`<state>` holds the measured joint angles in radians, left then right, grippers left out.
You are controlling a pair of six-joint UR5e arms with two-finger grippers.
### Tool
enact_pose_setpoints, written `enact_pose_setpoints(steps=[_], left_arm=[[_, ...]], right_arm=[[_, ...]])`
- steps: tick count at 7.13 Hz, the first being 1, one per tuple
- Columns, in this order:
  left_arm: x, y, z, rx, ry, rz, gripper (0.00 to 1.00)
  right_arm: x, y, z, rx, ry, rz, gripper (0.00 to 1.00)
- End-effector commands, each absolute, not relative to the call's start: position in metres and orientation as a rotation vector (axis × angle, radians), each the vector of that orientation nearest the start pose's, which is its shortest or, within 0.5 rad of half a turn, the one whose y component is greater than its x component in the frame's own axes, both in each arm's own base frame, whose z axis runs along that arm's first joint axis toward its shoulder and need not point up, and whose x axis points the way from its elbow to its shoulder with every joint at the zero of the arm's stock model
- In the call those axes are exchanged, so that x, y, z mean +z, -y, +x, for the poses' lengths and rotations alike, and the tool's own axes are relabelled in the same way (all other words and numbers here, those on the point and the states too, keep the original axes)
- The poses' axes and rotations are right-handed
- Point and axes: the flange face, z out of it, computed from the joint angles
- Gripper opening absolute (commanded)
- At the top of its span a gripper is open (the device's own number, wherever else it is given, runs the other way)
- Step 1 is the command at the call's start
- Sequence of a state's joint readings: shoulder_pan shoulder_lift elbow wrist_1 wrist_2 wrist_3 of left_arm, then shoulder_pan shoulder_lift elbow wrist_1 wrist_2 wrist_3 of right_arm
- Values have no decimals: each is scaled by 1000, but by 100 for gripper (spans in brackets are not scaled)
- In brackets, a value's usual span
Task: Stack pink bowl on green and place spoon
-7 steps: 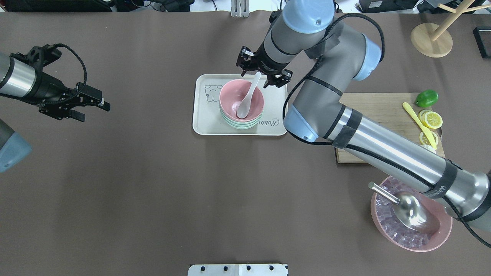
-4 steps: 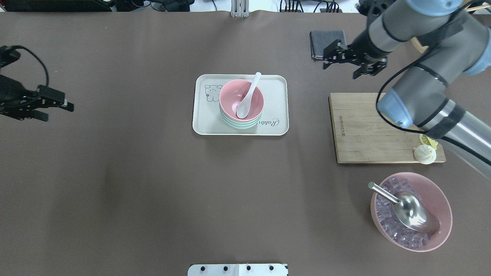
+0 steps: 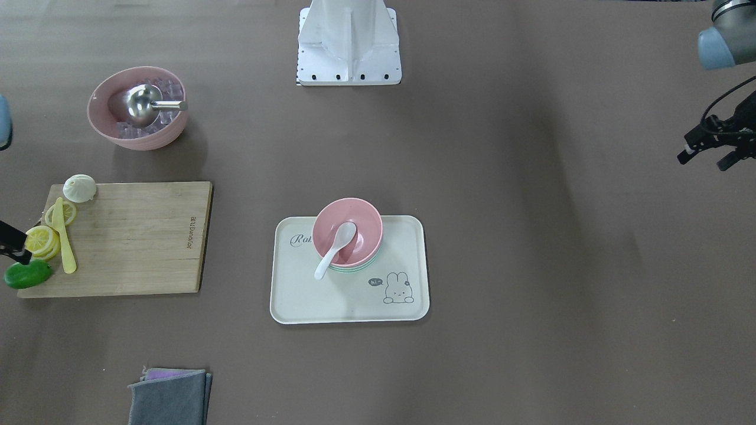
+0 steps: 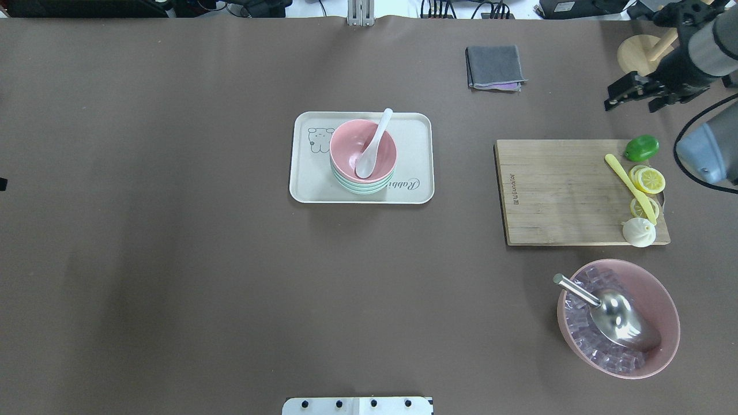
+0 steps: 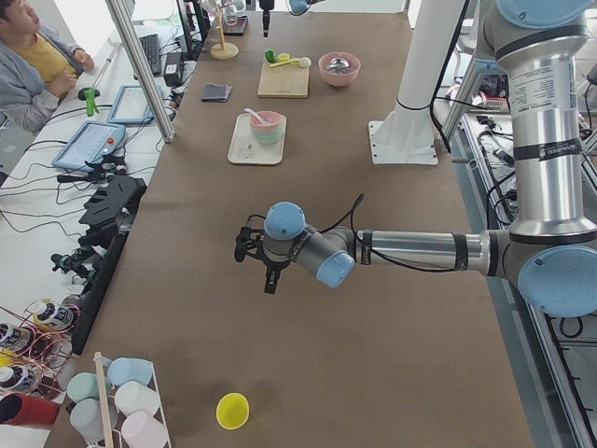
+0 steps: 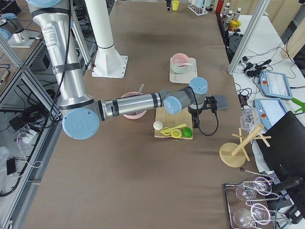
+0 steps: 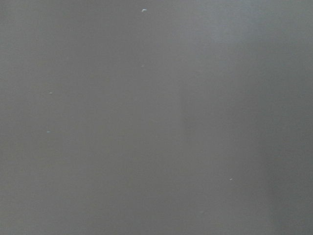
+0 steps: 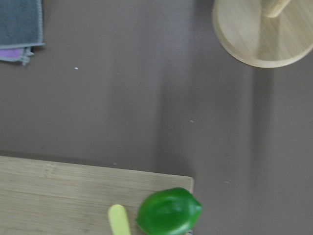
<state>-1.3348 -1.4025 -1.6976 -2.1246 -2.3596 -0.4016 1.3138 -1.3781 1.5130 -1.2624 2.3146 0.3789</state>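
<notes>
Hovering well off tray [image 4: 300, 173]: left end effector [image 3: 703, 160], right end effector [image 4: 629, 106].

Tray [image 4: 412, 124]: cursive "Rabbi…", end hidden; speech bubble "hi". Cutting board [image 4: 553, 190]: edge stamp, too small to read.

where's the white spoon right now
In the overhead view, the white spoon rests inside the pink bowl at table centre, stacked on the green bowl on the cream tray.
</notes>
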Motion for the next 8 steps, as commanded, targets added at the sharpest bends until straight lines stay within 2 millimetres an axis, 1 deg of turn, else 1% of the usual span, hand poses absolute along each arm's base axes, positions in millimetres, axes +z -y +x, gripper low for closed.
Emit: enact_pose_setpoints(steps=[1, 2, 3, 4, 5, 6, 7, 8], left_arm=[[627, 451, -7, 56, -796, 166, 98], [622, 463, -8, 66, -786, 121, 98], [605, 480, -13, 36, -782, 88, 98], [612, 481, -14, 38, -777, 67, 98], [622, 474, -16, 88, -773, 75, 98], [647, 449, -25, 96, -771, 50, 98], [653, 444, -27, 88, -767, 40, 98], [657, 438, -36, 57, -780, 32, 98]], right_arm=[[600, 574, -22, -98, 798, 200, 100], [603, 573, -18, -96, 796, 200, 100], [602, 573, -17, -95, 794, 203, 100], [608, 571, -16, -91, 787, 195, 100], [614, 571, -15, -111, 781, 190, 100], [614, 573, -13, -119, 779, 177, 100], [614, 574, -12, -116, 778, 170, 100], [615, 573, -12, -114, 776, 166, 100]])
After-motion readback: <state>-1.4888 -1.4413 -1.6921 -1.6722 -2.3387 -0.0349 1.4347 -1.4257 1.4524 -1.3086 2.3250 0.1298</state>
